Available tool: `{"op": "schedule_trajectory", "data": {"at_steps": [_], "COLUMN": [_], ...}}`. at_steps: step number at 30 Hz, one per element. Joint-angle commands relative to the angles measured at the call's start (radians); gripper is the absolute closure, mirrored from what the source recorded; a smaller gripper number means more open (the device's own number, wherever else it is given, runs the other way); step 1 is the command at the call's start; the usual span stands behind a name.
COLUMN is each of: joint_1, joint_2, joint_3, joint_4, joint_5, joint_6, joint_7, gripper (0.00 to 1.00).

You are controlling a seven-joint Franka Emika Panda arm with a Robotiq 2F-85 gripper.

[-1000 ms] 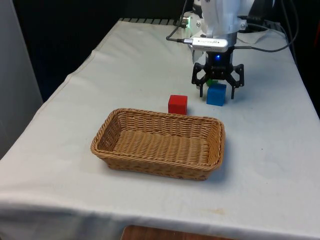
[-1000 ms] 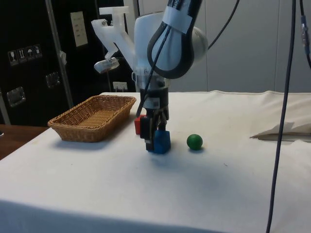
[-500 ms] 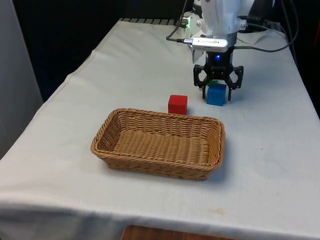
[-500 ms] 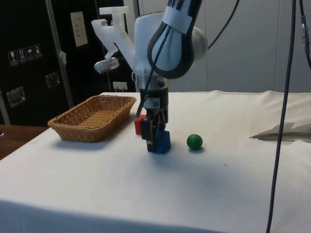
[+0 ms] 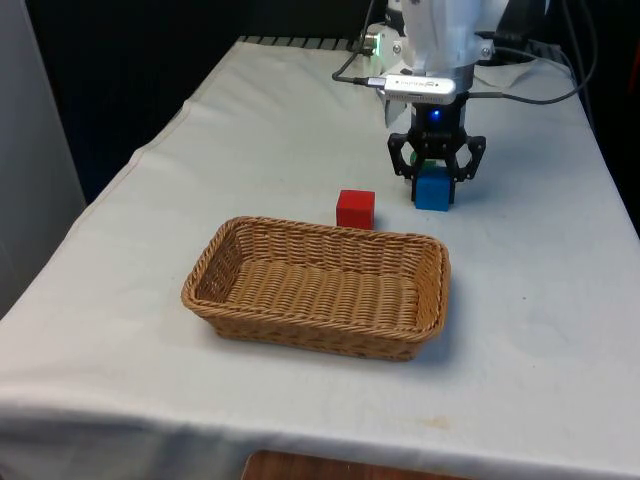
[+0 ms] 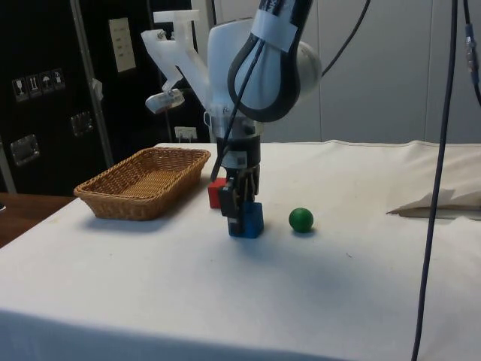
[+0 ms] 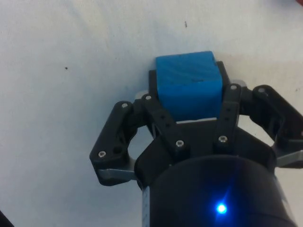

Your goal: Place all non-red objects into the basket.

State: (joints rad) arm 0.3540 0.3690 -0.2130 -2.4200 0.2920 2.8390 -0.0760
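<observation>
Gripping: the gripper (image 5: 434, 178) has its fingers pressed against the two sides of the blue cube (image 5: 433, 189), which sits on the table (image 5: 260, 120).
Front view: the blue cube stands beyond the basket (image 5: 318, 287), towards the front view's right, and near the red cube (image 5: 355, 208), which lies just beyond the basket's far rim. A sliver of green shows behind the fingers.
Side view: the gripper (image 6: 242, 213) comes straight down on the blue cube (image 6: 249, 219); the cube looks to rest on the cloth. The green ball (image 6: 301, 219) lies near it but apart. The red cube (image 6: 216, 193) is half hidden behind the fingers. The basket (image 6: 143, 181) looks empty.
Wrist view: the blue cube (image 7: 189, 86) sits square between the fingers (image 7: 158, 116), narrowed onto its flat sides, with no gap visible.
Doing it well: I judge the grasp centred, so lift straight up before travelling. Rise high enough to pass over the basket's rim, steer wide of the red cube, and release low inside the basket. The ball should need a gentler, well-centred pinch, since it may roll.
</observation>
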Motion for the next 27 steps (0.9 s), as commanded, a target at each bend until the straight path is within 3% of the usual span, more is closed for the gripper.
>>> {"op": "schedule_trajectory", "data": {"at_steps": [1,6,9,10,14,18,19,20,27], "joint_1": [0.0,0.006,0.005,0.0,0.006,0.004,-0.001,0.004,0.0], "joint_2": [-0.002,-0.052,-0.075,-0.078,-0.098,-0.117,-0.114,-0.119,-0.128], "joint_3": [-0.001,-0.017,-0.023,-0.012,-0.03,-0.037,-0.024,-0.038,-0.051], "joint_4": [0.0,-0.004,0.009,0.004,0.022,0.057,0.047,0.066,0.146], "joint_5": [0.0,-0.012,-0.021,-0.005,-0.027,-0.031,-0.009,-0.031,-0.035], "joint_6": [0.0,-0.037,-0.064,-0.054,-0.094,-0.136,-0.117,-0.146,-0.223], "joint_7": [0.0,0.009,0.012,0.001,0.016,0.017,0.001,0.018,0.016], "gripper": [0.98,0.98,0.98,0.98,0.98,0.98,0.98,0.98,0.98]}}
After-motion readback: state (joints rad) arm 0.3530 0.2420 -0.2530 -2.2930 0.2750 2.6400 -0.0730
